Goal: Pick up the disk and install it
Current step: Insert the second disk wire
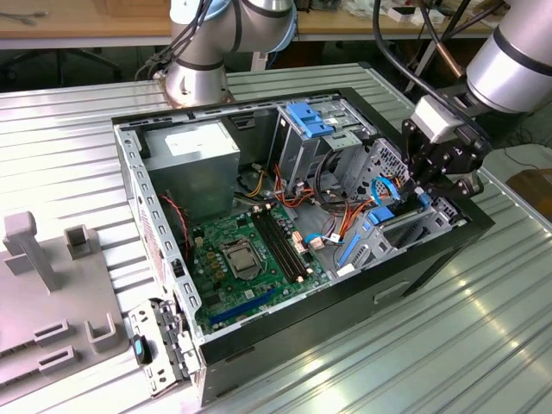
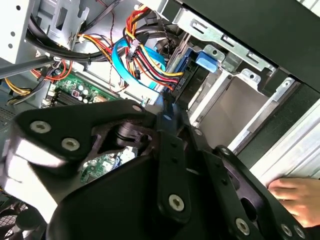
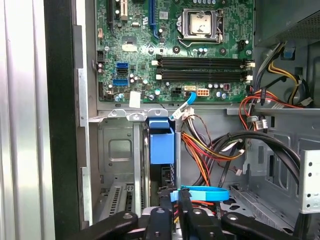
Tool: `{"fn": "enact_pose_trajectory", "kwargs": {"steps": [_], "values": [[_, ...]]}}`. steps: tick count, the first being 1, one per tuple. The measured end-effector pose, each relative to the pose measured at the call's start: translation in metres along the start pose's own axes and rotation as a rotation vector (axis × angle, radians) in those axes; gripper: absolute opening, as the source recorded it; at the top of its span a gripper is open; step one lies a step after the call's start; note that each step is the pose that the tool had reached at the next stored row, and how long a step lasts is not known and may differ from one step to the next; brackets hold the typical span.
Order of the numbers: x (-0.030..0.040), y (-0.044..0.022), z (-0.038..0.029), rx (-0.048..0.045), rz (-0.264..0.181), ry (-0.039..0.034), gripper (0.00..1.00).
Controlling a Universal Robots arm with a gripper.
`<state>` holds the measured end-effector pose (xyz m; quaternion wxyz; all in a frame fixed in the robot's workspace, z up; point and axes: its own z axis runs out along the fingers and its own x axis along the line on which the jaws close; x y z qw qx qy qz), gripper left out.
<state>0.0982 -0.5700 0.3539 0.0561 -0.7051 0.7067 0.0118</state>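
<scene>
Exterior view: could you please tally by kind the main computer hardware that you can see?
Computer case: 1
Power supply: 1
Motherboard: 1
Processor socket: 1
Total: 4

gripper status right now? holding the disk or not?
End effector: down inside the open computer case, at the drive bay on the exterior view's right. Open or shut: nearly shut. The disk stands edge-up in the bay in the first wrist view.
</scene>
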Motion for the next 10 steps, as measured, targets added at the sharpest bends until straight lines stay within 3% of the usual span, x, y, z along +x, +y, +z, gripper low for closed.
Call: {"fn": "enact_pose_trajectory", "kwargs": {"steps": [1,10], "values": [[0.0,0.0,-0.0001,0.0,0.0,0.0002,0.11],[0.0,0.0,-0.0003,0.0,0.0,0.0002,0.11]]}}
